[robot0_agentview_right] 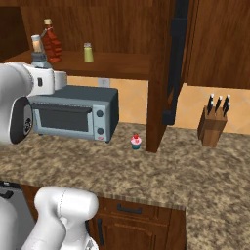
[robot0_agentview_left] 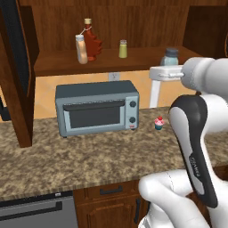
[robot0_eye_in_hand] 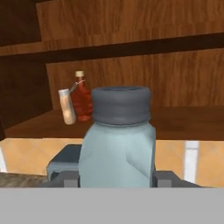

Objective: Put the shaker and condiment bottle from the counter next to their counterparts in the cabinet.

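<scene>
Two dark fingers [robot0_eye_in_hand: 65, 178] of the end effector [robot0_eye_in_hand: 117, 179] pinch the shaker [robot0_eye_in_hand: 118, 144] from either side, one tip at each flank of its grey-blue glassy body, and its grey cap stands upright above them. From the left base view the shaker [robot0_agentview_left: 170, 57] sits at the far end of the white hand, raised to the level of the cabinet shelf [robot0_agentview_left: 58, 64] and toward its right part. The arm rises from the base, bends at a dark-cased elbow over the surface [robot0_agentview_left: 89, 156], and stretches its forearm and hand forward and roughly level toward the open cabinet [robot0_agentview_left: 133, 22]. On the shelf, well to the left of the held shaker, the condiment bottle [robot0_agentview_left: 81, 49] stands just beside the dark red leaf-shaped bottle [robot0_agentview_left: 92, 42], seemingly touching it. The yellow-green shaker [robot0_agentview_left: 123, 49] stands between those bottles and the held shaker, apart from both. Below the shelf a grey toaster oven [robot0_agentview_left: 97, 108] rests on the granite surface, with a small cupcake [robot0_agentview_left: 159, 123] near its right side. Further right, in the right base view, a wooden knife block [robot0_agentview_right: 214, 124] stands on the surface beyond the cabinet's side panel.
</scene>
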You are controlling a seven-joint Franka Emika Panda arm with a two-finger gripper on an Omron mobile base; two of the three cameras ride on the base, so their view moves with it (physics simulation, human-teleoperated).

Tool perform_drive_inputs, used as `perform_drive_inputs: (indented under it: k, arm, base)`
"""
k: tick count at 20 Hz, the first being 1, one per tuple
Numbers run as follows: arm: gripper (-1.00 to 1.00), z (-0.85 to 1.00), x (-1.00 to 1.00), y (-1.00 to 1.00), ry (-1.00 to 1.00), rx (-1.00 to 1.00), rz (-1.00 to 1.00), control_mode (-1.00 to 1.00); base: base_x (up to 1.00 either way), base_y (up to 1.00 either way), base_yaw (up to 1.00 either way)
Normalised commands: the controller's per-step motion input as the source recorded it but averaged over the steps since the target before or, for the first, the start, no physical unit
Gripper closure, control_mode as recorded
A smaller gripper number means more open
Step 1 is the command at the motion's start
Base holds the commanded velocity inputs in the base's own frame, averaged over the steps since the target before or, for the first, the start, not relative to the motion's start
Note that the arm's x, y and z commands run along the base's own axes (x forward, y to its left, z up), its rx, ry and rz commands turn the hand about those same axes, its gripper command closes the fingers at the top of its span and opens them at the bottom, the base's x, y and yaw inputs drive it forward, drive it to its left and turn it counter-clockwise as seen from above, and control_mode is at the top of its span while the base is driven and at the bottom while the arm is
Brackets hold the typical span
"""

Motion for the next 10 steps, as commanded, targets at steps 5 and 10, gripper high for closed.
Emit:
perform_drive_inputs:
  k: [5, 10]
  arm:
    - [1.00, 0.00, 0.55, 0.00, 0.00, 0.00, 0.00, -1.00]
    - [1.00, 0.00, 0.51, 0.00, -0.01, 0.00, 0.00, -1.00]
  base:
    - [0.00, 0.00, 0.00]
    - [0.00, 0.00, 0.00]
